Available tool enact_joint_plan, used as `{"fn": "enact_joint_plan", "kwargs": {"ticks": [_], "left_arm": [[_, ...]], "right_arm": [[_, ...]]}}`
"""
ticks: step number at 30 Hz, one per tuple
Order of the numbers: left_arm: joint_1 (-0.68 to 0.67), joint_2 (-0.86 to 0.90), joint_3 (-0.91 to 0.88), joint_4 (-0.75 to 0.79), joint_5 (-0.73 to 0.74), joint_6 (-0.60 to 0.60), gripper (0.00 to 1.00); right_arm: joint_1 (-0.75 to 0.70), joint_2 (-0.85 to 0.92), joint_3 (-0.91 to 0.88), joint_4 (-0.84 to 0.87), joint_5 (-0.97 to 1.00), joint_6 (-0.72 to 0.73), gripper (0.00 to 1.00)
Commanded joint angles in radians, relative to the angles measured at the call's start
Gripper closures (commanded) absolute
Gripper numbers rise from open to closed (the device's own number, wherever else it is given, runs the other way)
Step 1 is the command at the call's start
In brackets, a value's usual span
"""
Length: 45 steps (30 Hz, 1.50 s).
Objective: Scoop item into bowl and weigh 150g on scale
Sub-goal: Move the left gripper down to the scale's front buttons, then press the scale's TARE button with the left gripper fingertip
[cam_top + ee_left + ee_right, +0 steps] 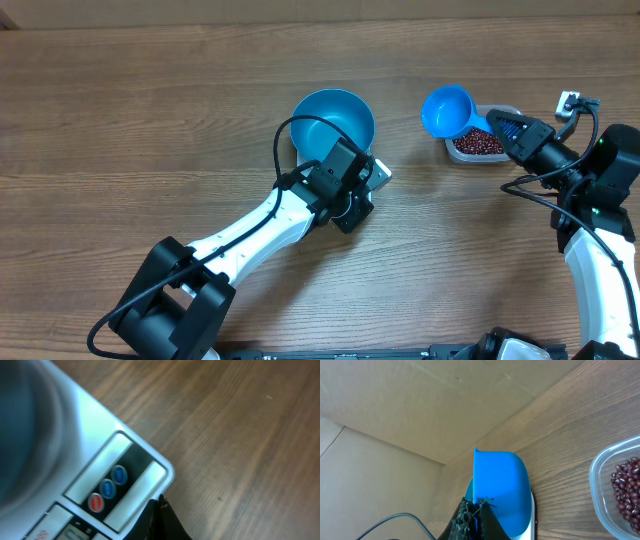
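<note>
Both closed, I see: left gripper (pixel 159 506) pinched together beside flat white square scale (pixel 95 430), right gripper (pixel 476 510) clamping blue plastic scoop (pixel 500 480).

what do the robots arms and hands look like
Both arms, the left arm and the right arm, have white tubular links with bulky black joint housings. Thin black cables loop along them. The left hand and the right hand are black, with fingers that taper to narrow tips.
</note>
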Motion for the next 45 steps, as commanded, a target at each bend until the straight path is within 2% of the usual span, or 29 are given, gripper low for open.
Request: {"fn": "enact_joint_plan", "kwargs": {"ticks": [1,7,15,19,23,29,34,45], "left_arm": [[-0.003,0.006,-0.010,0.026,-0.084,-0.054,0.95],[-0.002,0.006,-0.025,0.068,-0.121,-0.112,0.96],[-0.008,-0.018,-0.030,0.023,-0.108,-0.114,0.95],[-0.044,-0.091,-0.080,0.020,-0.114,-0.106,0.96],[-0.076,-0.211,-0.189,0.097,-0.132,-0.150,0.96],[-0.060,-0.363,-0.371,0.325,-0.144,-0.194,0.96],[-0.056,-0.319,-0.391,0.410,-0.256,-0.213,0.96],[-0.045,-0.212,-0.390,0.511,-0.314,-0.188,0.96]], "right_arm": [[-0.003,-0.005,0.019,-0.006,-0.010,-0.030,0.96],[-0.003,-0.005,0.019,-0.021,-0.005,-0.034,0.96],[-0.003,-0.005,0.019,-0.021,-0.005,-0.034,0.96],[-0.003,-0.005,0.019,-0.021,-0.005,-0.034,0.96],[-0.003,-0.005,0.019,-0.021,-0.005,-0.033,0.96],[-0.003,-0.005,0.019,-0.020,-0.005,-0.033,0.96],[-0.003,-0.005,0.019,-0.022,-0.006,-0.033,0.96],[-0.003,-0.005,0.019,-0.029,-0.006,-0.033,0.96]]}}
